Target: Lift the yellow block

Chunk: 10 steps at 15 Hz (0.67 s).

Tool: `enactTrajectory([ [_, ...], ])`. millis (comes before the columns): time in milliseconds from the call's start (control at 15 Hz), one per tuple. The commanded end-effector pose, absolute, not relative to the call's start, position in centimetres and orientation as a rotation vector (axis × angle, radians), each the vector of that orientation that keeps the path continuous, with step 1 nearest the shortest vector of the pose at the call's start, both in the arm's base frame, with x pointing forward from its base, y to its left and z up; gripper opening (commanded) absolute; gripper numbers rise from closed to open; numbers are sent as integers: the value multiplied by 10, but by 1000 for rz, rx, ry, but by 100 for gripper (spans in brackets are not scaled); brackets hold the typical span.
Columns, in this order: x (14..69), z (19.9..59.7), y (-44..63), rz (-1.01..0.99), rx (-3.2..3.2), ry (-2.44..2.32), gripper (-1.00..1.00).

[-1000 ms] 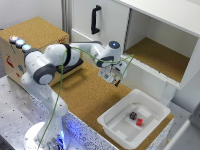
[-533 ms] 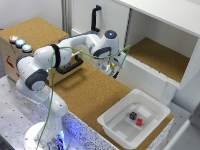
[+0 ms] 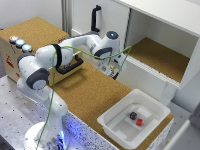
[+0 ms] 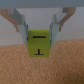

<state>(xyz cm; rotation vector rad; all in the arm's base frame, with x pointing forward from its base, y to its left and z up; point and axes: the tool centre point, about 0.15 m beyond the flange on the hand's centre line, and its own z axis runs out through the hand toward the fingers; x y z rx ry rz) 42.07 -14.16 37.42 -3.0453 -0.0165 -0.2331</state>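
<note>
— What's the tool (image 4: pixel 39 31) doing?

— From my wrist feed, its two fingers (image 4: pixel 22 26) are drawn in against the sides of the block (image 4: pixel 39 43), one on each flank. So it's clamped on the block, with the fingers only as far apart as the cube is wide. The yellow-green face toward the camera carries a dark T-like mark.

— And where is the block relative to the desk?

— It sits between the fingertips, sticking out a little past them, with the brown cork desk (image 4: pixel 45 67) beneath. It does not touch the desk. In the exterior view the tool (image 3: pixel 114 70) hangs above the cork, and the block itself is just a small yellow-green spot there.

— Anything else around?

— Well away from the tool, down the desk, a white tray (image 3: pixel 116 118) holds a red block (image 3: pixel 140 121) and a dark block (image 3: pixel 133 115), just beside each other. Behind the tool is an open white cabinet (image 3: pixel 165 30).
</note>
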Motion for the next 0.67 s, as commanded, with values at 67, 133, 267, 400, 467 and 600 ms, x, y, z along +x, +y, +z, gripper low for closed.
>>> enactTrajectory([
  [67,426,275,-156,-141,-3115,-76,-100],
  [133,422,262,-154,-151,-3137,-121,-100],
  [267,418,244,-150,-175,-3148,-167,-100],
  [400,414,230,-148,-212,-3153,-206,-100],
  [467,413,224,-147,-202,-3160,-225,-100],
  [600,410,213,-149,-192,-3165,-196,-100],
])
